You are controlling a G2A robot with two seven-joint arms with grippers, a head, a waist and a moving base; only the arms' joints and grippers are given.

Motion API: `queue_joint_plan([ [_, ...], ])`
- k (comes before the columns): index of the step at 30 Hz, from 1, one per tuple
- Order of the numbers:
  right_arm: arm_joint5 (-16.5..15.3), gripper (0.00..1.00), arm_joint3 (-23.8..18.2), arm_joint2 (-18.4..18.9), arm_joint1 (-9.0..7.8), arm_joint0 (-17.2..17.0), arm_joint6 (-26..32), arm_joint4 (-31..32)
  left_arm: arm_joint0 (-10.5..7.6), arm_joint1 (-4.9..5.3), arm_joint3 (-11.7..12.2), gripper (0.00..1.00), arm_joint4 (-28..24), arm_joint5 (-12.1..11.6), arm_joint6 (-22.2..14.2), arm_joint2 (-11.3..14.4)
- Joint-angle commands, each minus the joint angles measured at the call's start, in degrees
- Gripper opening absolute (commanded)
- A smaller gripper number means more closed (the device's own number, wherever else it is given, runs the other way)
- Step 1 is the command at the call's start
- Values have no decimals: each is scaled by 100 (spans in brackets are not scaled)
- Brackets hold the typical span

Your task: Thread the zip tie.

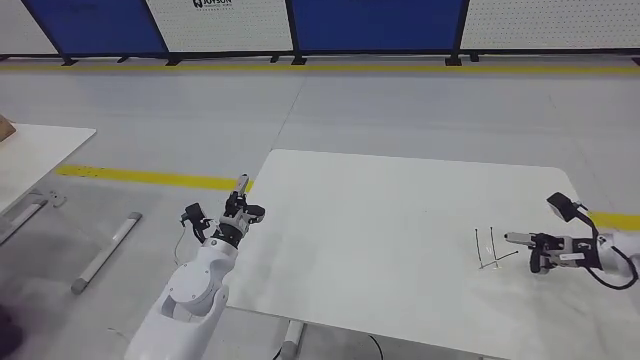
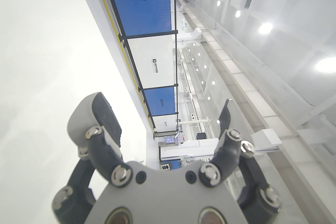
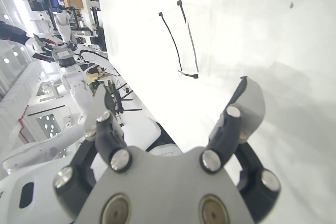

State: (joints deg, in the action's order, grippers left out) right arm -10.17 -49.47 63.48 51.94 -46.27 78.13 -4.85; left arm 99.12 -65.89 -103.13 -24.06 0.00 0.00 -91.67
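The black zip ties [image 1: 489, 246] lie on the white counter [image 1: 380, 220] toward its 3 o'clock edge, well apart from the left arm. In the right wrist view two long straps run side by side, each with its square head at the far end. A shorter black stretch with a head of its own crosses their near ends (whether that is a third tie or a bent tail, I cannot tell). The right end effector [image 1: 517, 239] hovers just at 3 o'clock of the ties, low over the counter. Its fingers are spread wide with nothing between them, and it touches none of the ties. The left end effector [image 1: 242, 184] sits off the counter's edge at about 10 o'clock, also spread and empty, with its fingers aimed out at the room rather than at the work. None of the ties looks threaded yet. They are likely very light, thin and springy, with a slick surface, and lying flat they give the pads little to catch, so a pinch may skid or flick one away. The better hold is probably across the strap just behind the head, where it is thickest. The other end effector would then take the tail close to its tip to steer it into the slot.
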Motion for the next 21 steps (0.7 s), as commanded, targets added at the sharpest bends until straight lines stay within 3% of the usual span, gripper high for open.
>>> queue_joint_plan([
  [1,6,100,-58,43,-13,-60,-151,-27,0,0,0,100,0,0,0,0],
  [2,40,100,-80,54,-20,-73,-209,5,0,0,0,100,0,0,0,0],
  [4,129,50,-134,49,-27,-97,-243,46,0,0,0,100,0,0,0,0],
  [9,273,43,-95,6,-17,-72,-307,105,0,0,0,100,0,0,0,0],
  [21,377,45,270,-186,67,116,-362,146,0,0,0,100,0,0,0,0],
])
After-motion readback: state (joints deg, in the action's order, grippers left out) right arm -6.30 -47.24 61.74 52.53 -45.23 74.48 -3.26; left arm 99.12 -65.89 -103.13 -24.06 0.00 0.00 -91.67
